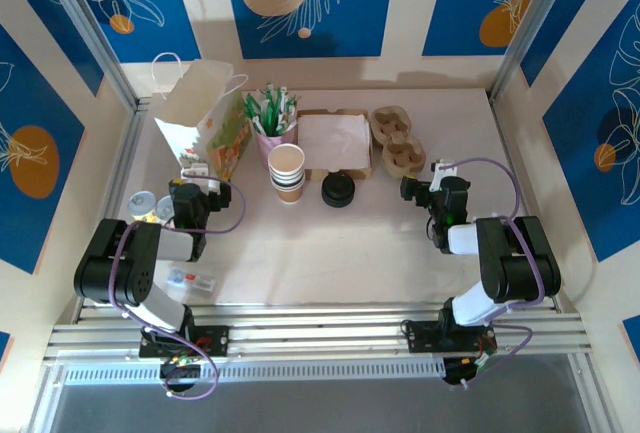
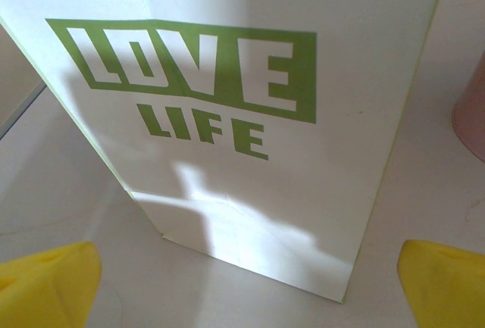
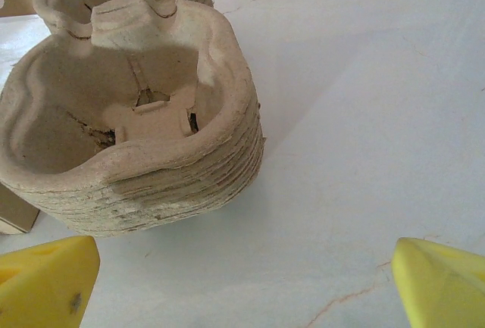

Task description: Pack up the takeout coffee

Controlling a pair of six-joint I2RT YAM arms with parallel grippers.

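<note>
Mid-counter (image 1: 330,253), a stack of lidless beige brown-striped paper cups (image 1: 287,173), upright, taken here as the landmark; just right of that stack, near but apart, a short stack of round black plastic cup lids, standing on the counter with nothing gripping it.

Left of the stack and further back, a tall white paper bag (image 1: 205,118) with cord handles, mouth open upward; in the left wrist view, green block lettering "LOVE LIFE" on its side.

Just behind the stack, a pink cup of green-and-white sticks (image 1: 270,118); behind and right of the stack, a flat pile of white napkins in an open brown cardboard box; further right again, a nested stack of moulded grey-brown pulp cup carriers (image 1: 398,141).

Left of the stack, yellow left fingers (image 2: 45,286) spread wide, holding nothing, facing the bag's printed side, apart from it.

Well right of the stack, yellow right fingers (image 3: 45,282) likewise spread wide and empty, facing the near end of the pulp carriers without touching them.
</note>
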